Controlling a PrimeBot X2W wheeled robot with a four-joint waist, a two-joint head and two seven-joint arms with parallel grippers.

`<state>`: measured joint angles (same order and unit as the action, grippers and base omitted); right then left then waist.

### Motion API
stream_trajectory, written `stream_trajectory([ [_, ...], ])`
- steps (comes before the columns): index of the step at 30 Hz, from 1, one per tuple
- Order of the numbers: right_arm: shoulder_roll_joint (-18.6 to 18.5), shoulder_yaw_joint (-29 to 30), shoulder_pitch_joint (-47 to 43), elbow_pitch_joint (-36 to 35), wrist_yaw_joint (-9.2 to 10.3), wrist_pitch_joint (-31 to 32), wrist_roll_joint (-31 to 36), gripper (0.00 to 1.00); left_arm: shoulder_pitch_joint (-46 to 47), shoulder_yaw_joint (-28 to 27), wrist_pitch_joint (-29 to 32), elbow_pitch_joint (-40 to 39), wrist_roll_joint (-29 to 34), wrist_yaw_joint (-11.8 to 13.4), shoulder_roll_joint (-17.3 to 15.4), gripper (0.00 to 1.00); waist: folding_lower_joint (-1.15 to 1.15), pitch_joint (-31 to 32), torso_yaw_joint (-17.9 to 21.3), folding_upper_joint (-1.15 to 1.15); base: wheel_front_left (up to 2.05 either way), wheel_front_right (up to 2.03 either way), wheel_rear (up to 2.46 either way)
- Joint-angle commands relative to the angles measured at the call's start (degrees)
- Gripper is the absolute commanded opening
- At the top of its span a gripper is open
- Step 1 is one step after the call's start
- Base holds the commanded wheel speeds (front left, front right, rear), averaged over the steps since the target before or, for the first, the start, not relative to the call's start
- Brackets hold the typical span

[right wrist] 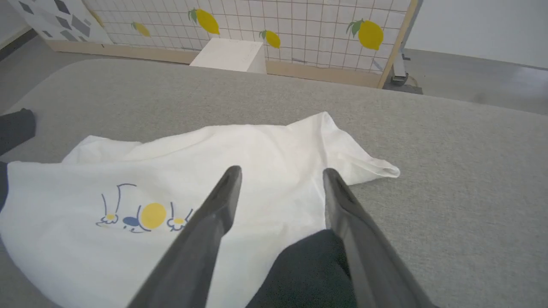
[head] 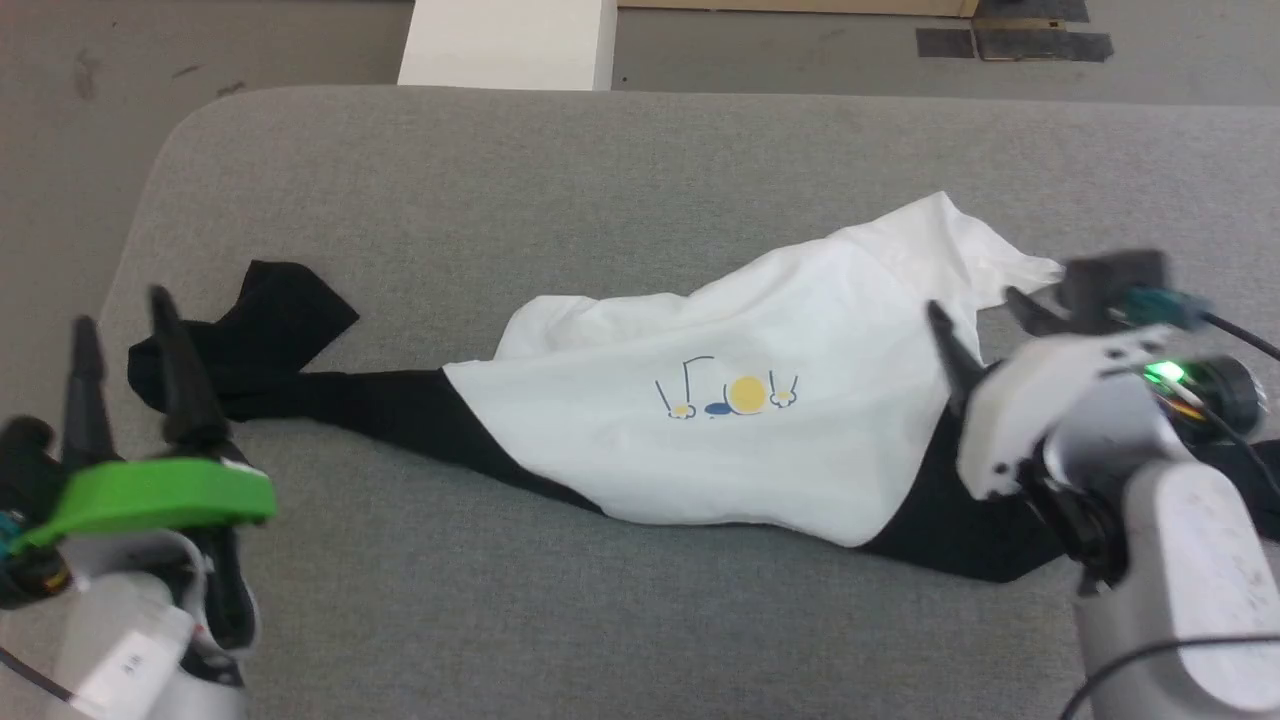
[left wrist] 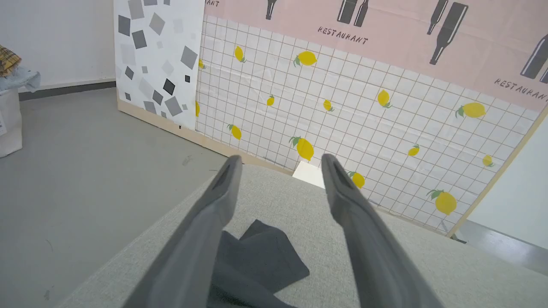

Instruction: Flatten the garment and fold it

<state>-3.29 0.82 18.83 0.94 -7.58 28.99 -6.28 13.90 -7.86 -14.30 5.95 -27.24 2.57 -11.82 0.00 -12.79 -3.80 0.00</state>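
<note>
The garment [head: 700, 420] lies crumpled and stretched sideways across the grey table [head: 600, 180]. Its white body carries a small yellow and blue print, and one black sleeve [head: 260, 320] trails to the left. My left gripper [head: 125, 320] is open just left of that sleeve, holding nothing. From the left wrist, the black sleeve [left wrist: 257, 256] lies below and between the spread fingers [left wrist: 222, 201]. My right gripper [head: 975, 305] is open over the garment's right end. Seen from the right wrist, its fingers [right wrist: 342, 205] hang above the white cloth [right wrist: 239, 149] and a black sleeve [right wrist: 308, 273].
A white box [head: 510, 40] stands on the floor past the table's far edge. A lemon-print panel [left wrist: 342, 107] rises behind it. A pale bag [left wrist: 8, 119] sits on the floor at the left. The table's rounded corner [head: 190, 120] is at the far left.
</note>
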Motion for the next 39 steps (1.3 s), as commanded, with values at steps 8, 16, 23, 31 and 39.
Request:
stream_trajectory([
  [8,-0.3,-10.8,15.0,15.9,0.09,5.5,3.5,1.0,-5.7,3.8,-0.7,-3.3,4.0,-0.6,5.2,1.0,0.0,-3.2,-4.4,0.0,0.0,0.0,0.0],
  [16,0.1,-11.9,24.7,33.8,0.09,7.6,12.2,1.0,-4.7,7.5,-0.7,-2.6,4.1,-2.1,7.9,1.0,0.0,-5.8,-8.9,0.0,0.0,0.0,0.0],
  [23,-0.6,-14.3,27.4,41.6,0.09,11.0,13.6,0.47,-3.4,8.3,-0.7,-1.9,4.0,-2.7,8.6,1.0,0.0,-7.4,-11.5,0.0,0.0,0.0,0.0],
  [31,-4.1,-12.5,33.9,42.9,0.09,9.1,11.6,0.0,-2.8,8.7,-0.7,-2.0,4.2,-3.3,8.9,1.0,0.0,-9.4,-13.8,0.0,0.0,0.0,0.0],
  [39,-6.4,-0.2,42.1,42.0,0.09,4.6,18.9,0.0,-2.8,9.7,-0.7,-2.7,2.5,-3.0,8.9,1.0,0.0,-11.4,-15.5,0.0,0.0,0.0,0.0],
])
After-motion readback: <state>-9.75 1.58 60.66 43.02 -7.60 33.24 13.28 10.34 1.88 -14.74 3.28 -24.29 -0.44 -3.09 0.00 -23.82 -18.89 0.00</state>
